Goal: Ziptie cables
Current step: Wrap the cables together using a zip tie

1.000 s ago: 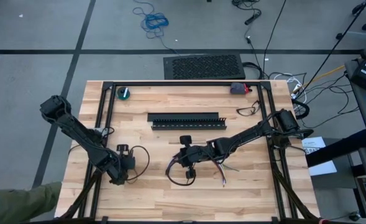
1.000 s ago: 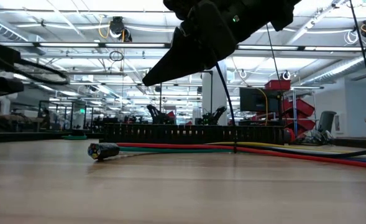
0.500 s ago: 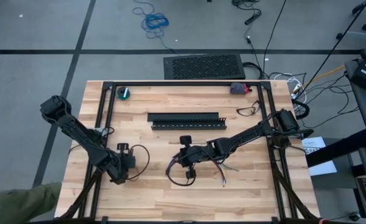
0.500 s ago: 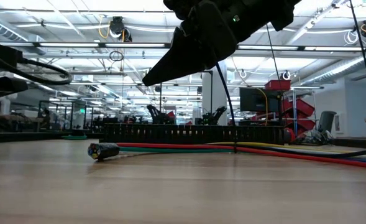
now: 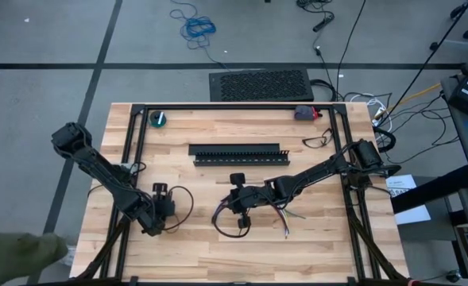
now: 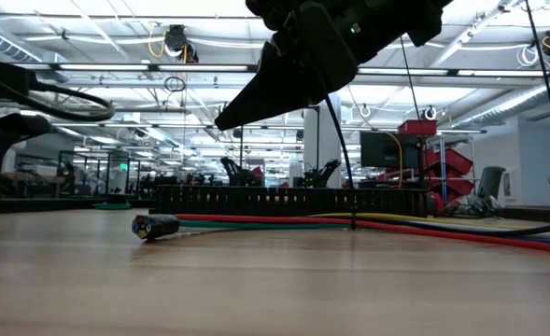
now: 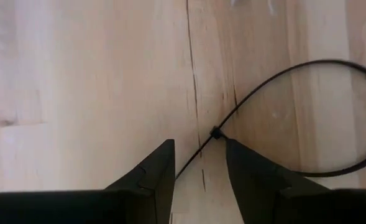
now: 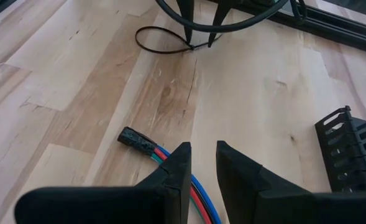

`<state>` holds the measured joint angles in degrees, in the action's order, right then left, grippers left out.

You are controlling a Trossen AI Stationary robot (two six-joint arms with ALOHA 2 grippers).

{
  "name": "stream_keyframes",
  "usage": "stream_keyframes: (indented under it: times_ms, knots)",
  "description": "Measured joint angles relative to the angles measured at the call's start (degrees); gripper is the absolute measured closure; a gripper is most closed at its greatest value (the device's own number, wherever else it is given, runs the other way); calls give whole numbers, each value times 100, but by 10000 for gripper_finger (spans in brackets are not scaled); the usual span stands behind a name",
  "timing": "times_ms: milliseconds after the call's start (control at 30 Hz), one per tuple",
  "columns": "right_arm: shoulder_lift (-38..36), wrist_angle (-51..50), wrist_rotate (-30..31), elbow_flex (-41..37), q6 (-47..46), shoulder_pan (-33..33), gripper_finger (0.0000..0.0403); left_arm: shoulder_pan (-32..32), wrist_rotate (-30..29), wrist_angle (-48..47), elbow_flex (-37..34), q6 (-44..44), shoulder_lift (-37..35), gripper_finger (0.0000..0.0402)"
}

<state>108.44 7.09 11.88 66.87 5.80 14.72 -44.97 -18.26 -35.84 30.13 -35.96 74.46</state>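
A thin black ziptie (image 7: 319, 63) lies looped on the wood at the table's near left, its small head (image 7: 215, 132) just ahead of my left gripper (image 7: 199, 142). That gripper points down, open, with the ziptie's tail running between its fingers. The cables (image 8: 170, 163), red, blue and green here, lie on the table near the middle (image 5: 275, 213) and end in a black connector (image 8: 136, 140). My right gripper (image 8: 203, 146) hangs above them with its fingers a narrow gap apart and nothing seen between them. In the low view a black strand (image 6: 347, 177) rises from the cables toward its underside.
A black slotted duct (image 5: 237, 152) lies across the table beyond the cables. A green tape roll (image 5: 160, 119) sits at the far left, a small dark-red object (image 5: 303, 113) at the far right, and another looped ziptie (image 5: 317, 141) near it. A person's green sleeve (image 5: 15, 253) shows off the near left corner.
My left gripper has turned a little on the spot above the ziptie; in the low view its dark body now reaches lower. The person's green sleeve has drawn back from the table's near left corner.
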Motion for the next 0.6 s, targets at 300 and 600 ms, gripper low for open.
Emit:
stream_keyframes:
  times_ms: [300,600]
  knots:
    - [0,-26,-5,0,-15,0,339,63,168,446,-139,84,295,266]
    - [0,-57,-24,0,-61,0,339,105,358,707,-149,38,306,356]
